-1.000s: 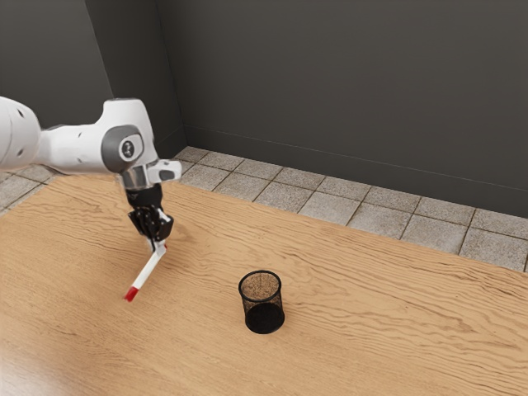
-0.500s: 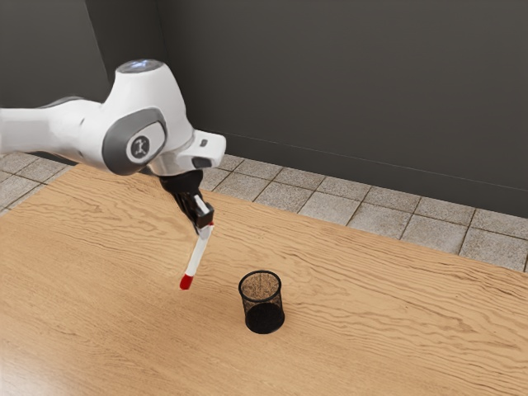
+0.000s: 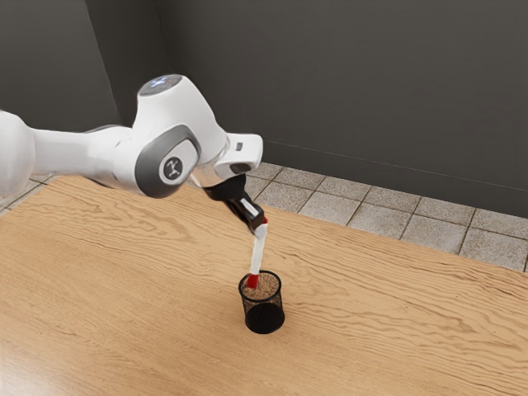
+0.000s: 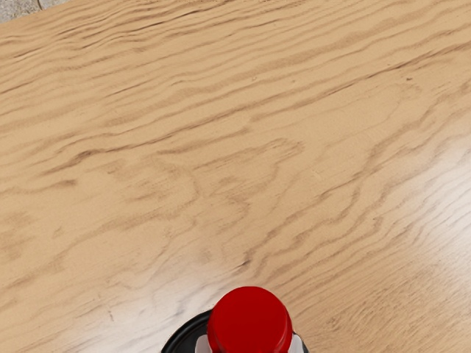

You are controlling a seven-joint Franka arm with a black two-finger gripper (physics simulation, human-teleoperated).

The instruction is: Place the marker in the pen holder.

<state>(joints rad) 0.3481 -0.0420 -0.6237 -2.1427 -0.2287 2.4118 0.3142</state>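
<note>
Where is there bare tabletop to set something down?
The table is bare from the pen holder to the exterior view's left edge, and likewise to its right edge. Crowded: just above the holder, where the gripper holds the marker.

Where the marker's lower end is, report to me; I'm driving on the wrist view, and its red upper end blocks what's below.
Observer: In the exterior view, the lower end of the marker falls within the outline of the pen holder's rim; how deep, if at all, I can't tell.
Operator: Give me the marker's lean.
Observer: Slightly tilted: the end at the pincer is farther toward the exterior view's right than the lower one.
Operator: Report how the pen holder is standing.
Observer: The pen holder is upright, its dark base on the table.
</note>
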